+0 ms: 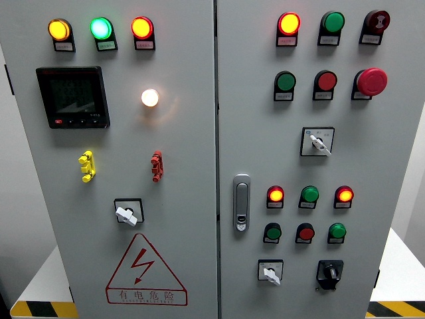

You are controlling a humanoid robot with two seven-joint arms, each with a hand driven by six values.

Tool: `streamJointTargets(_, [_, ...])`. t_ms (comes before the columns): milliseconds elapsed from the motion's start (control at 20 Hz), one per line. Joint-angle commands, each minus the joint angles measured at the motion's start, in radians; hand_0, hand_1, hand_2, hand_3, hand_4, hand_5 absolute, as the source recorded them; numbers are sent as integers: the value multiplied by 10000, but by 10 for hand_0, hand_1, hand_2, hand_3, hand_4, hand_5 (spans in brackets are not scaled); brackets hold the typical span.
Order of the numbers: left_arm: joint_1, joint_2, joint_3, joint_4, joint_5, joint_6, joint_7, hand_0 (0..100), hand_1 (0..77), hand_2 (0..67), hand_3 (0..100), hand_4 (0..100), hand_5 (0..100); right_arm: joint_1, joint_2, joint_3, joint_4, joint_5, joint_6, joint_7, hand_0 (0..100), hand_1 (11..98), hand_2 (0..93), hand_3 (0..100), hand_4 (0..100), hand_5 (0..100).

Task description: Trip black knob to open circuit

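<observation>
A grey electrical cabinet with two doors fills the head view. The black knob sits on a black square plate at the lower right of the right door, its handle pointing down and slightly left. To its left is a white selector knob. Neither of my hands or arms shows anywhere in the picture.
Lit lamps: yellow, green, orange-red, white, red, red and red. A red mushroom button, a meter screen, a door latch and other white selectors are on the doors.
</observation>
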Motion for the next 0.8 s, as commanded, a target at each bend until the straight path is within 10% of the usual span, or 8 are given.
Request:
streamJointTargets(0, [1,0,1,-7,0,0,1,0,35,127,214,66,17,-45,14,233,1396,-57,-105,445,703,398,50,166,87,157])
streamJointTargets(550, [1,0,1,-7,0,0,1,0,35,127,213,66,17,-1717,45,-1761,8575,112,-3078,447,736,439,63,319,229,366])
streamJointTargets(750, [1,0,1,8,0,0,1,0,36,127,213,66,17,-1963,14,-1639,10387,20,-3158,416,745,450,65,362,280,445])
